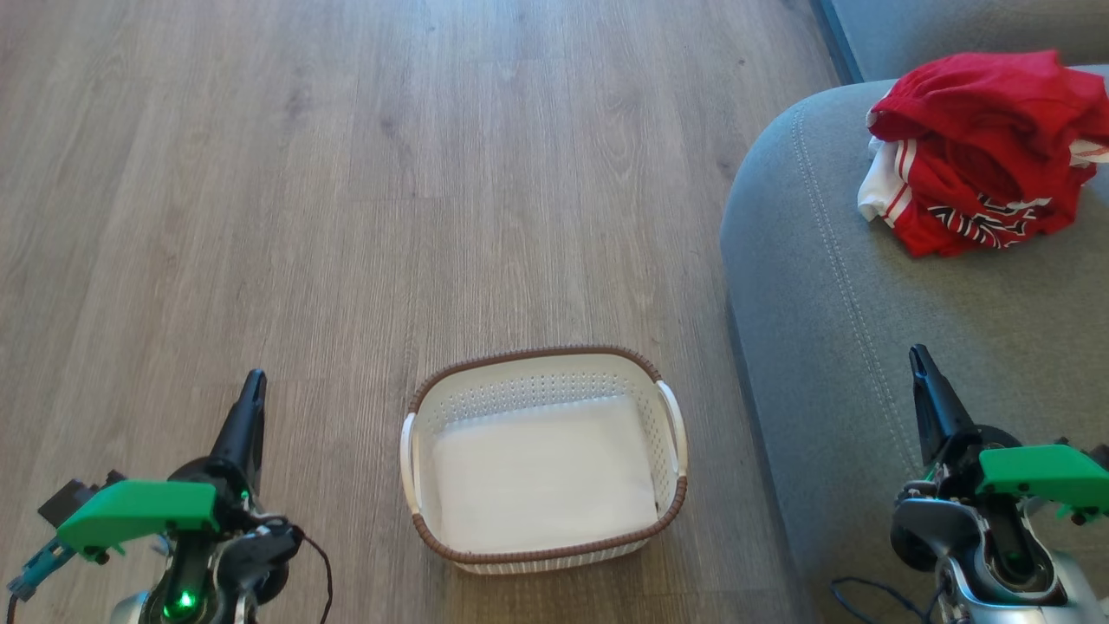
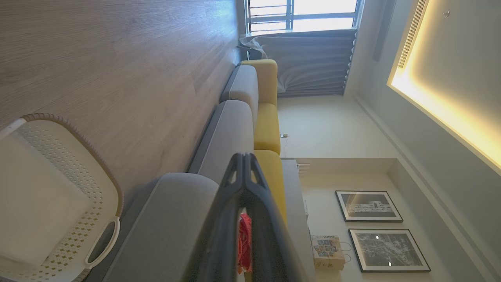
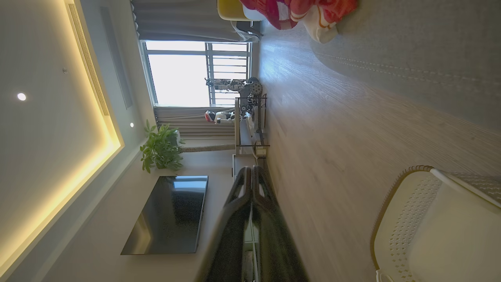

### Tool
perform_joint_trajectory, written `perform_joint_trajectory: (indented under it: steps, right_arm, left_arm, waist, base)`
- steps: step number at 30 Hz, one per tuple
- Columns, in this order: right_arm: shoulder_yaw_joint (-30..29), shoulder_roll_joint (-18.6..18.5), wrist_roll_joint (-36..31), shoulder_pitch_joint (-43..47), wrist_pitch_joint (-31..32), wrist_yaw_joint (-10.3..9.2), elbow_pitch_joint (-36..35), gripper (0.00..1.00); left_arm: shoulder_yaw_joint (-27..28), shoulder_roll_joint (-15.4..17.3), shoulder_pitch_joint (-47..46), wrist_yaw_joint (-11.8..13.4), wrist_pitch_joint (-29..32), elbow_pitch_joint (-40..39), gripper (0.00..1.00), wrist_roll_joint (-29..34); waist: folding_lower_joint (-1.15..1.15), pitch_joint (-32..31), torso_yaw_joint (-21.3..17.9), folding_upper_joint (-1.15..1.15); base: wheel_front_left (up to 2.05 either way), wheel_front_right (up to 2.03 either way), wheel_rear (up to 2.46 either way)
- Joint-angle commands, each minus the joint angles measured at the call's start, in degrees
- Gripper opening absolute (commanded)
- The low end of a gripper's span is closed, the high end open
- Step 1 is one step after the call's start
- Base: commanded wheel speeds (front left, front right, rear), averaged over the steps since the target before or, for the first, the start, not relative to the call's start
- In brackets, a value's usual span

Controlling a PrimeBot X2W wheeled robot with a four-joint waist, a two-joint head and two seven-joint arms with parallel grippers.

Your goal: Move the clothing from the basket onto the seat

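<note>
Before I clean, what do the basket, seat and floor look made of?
The basket: likely white moulded plastic, matt, given its punched holes; the brown rim imitates weave. The seat: grey woven fabric, matt, with stitched seams. The floor: wood-look planks, grain and joints visible; real wood or laminate, cannot tell.

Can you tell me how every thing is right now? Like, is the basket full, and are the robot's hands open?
basket: upright on the floor, no clothes inside.
clothing: crumpled in a heap on the seat.
seat: carrying the clothing heap.
left gripper: shut, holding nothing, over the floor.
right gripper: shut, holding nothing, over the seat.
</note>
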Motion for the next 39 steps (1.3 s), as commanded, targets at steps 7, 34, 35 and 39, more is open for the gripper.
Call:
perform_joint_trajectory:
  steps: [7, 34, 35, 39]
  right_arm:
    - [1.82, -1.43, 1.02, -2.37, -0.66, 0.01, -2.04, 0.00]
    - [4.27, -3.23, 3.19, -2.24, -2.54, 0.01, -2.39, 0.00]
    - [4.37, -3.31, 3.29, -2.23, -2.62, 0.01, -2.41, 0.00]
    - [4.81, -3.63, 3.68, -2.21, -2.96, 0.01, -2.48, 0.00]
  left_arm:
    - [1.81, 0.54, -2.98, -0.31, 0.37, -1.97, 0.00, -0.23]
    - [1.81, 0.54, -2.97, -0.31, 0.37, -1.98, 0.00, -0.23]
    - [1.81, 0.54, -2.97, -0.31, 0.37, -1.98, 0.00, -0.23]
    - [1.81, 0.54, -2.97, -0.31, 0.37, -1.99, 0.00, -0.23]
  waist:
    - [0.00, 0.00, 0.01, 0.00]
    - [0.00, 0.01, 0.01, 0.00]
    - [0.00, 0.01, 0.01, 0.00]
    - [0.00, 0.01, 0.01, 0.00]
  base:
    - [0.00, 0.00, 0.00]
    - [0.00, 0.00, 0.00]
    - [0.00, 0.00, 0.00]
    - [0.00, 0.00, 0.00]
